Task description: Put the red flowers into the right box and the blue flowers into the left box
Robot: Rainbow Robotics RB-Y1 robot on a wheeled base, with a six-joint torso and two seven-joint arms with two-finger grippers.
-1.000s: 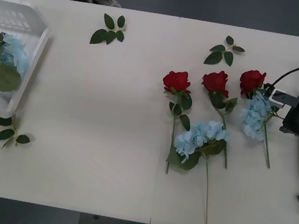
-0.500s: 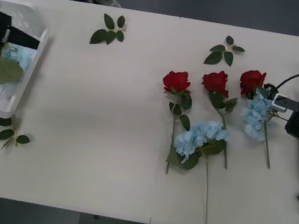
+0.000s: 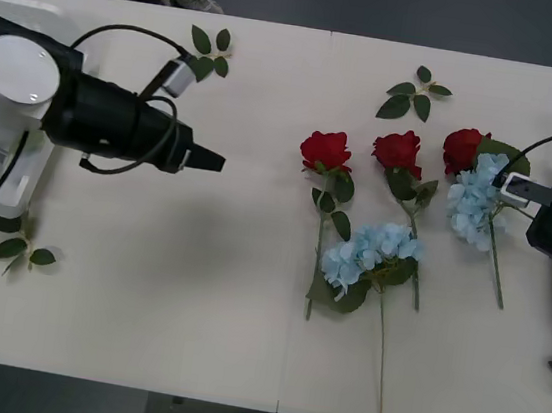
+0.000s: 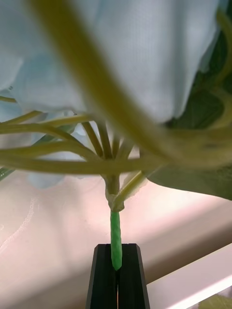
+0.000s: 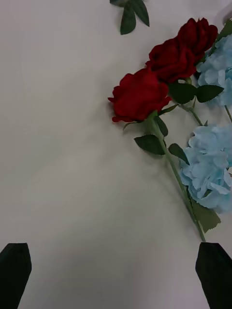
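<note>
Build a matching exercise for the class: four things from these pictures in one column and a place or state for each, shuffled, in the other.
Things
1. left end effector
2. right end effector
3. leftmost red rose
4. blue hydrangea nearest the front table edge

Places or states
A. shut on a green stem
B. lying on the table among rose stems
C. open above bare table
D. first bloom ahead of the open fingers

Pairs: 1-C, 2-A, 3-D, 4-B

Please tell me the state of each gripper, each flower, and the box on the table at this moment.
left gripper: open, above bare table.
right gripper: shut on a blue flower stem.
held blue flower: gripped, by the rightmost rose.
other blue flower: lying free.
three red flowers: lying on the table.
left box: mostly hidden by the left arm.
</note>
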